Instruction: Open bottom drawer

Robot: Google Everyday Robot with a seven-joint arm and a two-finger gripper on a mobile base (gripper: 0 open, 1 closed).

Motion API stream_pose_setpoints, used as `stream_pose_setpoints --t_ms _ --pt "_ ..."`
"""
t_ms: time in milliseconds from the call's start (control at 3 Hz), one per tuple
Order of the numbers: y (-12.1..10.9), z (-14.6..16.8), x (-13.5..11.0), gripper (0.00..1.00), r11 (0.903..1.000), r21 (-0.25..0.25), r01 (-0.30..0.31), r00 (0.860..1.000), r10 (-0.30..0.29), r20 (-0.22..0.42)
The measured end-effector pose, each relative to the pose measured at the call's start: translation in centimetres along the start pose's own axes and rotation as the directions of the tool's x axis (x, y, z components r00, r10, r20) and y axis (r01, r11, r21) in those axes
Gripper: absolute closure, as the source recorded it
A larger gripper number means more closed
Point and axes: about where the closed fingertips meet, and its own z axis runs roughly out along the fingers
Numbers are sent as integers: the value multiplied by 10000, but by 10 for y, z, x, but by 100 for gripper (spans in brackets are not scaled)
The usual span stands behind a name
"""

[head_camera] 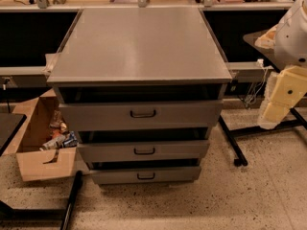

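The grey metal cabinet (pixel 139 47) stands in the middle of the camera view with three drawer fronts stacked below its flat top. The bottom drawer (pixel 172 175) is the slimmest front, lowest down near the floor, with a small dark loop handle (pixel 146 176) at its centre. It sits about flush under the middle drawer (pixel 182 150), which is under the tallest top drawer (pixel 96 115). My gripper (pixel 276 107), cream-coloured under the white arm (pixel 292 32), hangs at the right edge, well right of and above the bottom drawer, touching nothing.
An open cardboard box (pixel 38 164) with litter lies on the floor left of the cabinet. A black table leg (pixel 231 140) stands at the right and another black leg (pixel 72 198) at the lower left. A workbench (pixel 29 73) runs behind. The floor is speckled terrazzo (pixel 192 205).
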Motion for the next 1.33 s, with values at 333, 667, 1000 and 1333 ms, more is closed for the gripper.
stream_pose_setpoints --t_ms 333,667,1000,1333 --pt "0 0 0 0 10000 -1 0 10000 0 0" --pt "0 8 -6 0 9999 -151 39 10000 -39 -29" --pt "9 39 -8 0 9980 -565 277 9996 -279 -28" --pt "37 121 -6 0 9846 -1467 953 9954 -952 78"
